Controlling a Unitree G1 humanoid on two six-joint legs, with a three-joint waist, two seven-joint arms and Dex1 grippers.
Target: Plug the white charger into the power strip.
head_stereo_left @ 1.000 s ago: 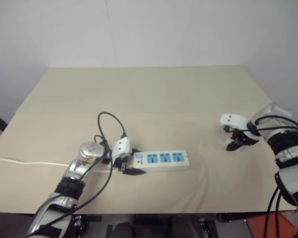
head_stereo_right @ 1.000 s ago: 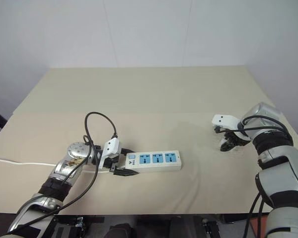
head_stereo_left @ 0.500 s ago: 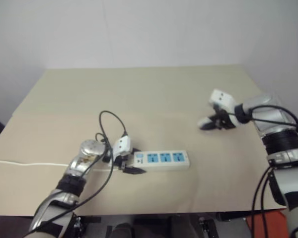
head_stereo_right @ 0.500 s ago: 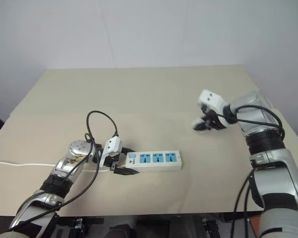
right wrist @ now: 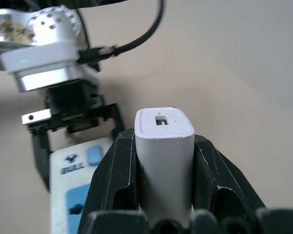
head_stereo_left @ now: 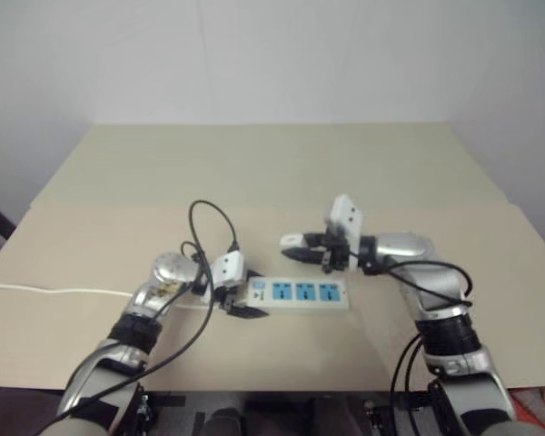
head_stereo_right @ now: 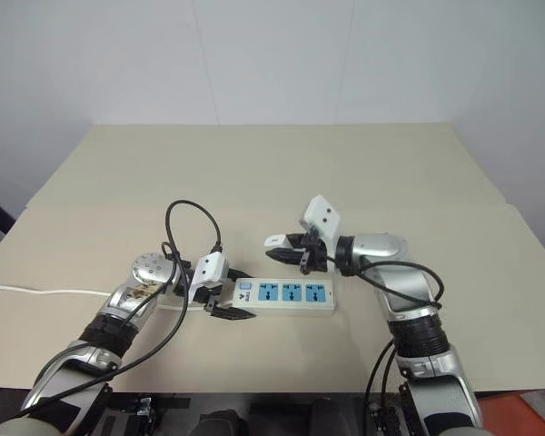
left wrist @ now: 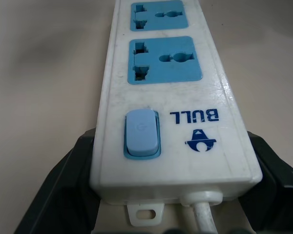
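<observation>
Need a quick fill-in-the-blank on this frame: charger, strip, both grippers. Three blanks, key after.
1. The right gripper is shut on the white ____.
2. The left gripper clamps the power strip at its ____ end.
3. The strip has ____ blue sockets, all empty.
4. The white charger hangs ____ the strip, not yet plugged in.

Missing words: charger; switch; three; above

Beige table (head_stereo_right: 254,163) against plain white wall (head_stereo_right: 272,54) — faint seam across tabletop; even, soft light.
</observation>
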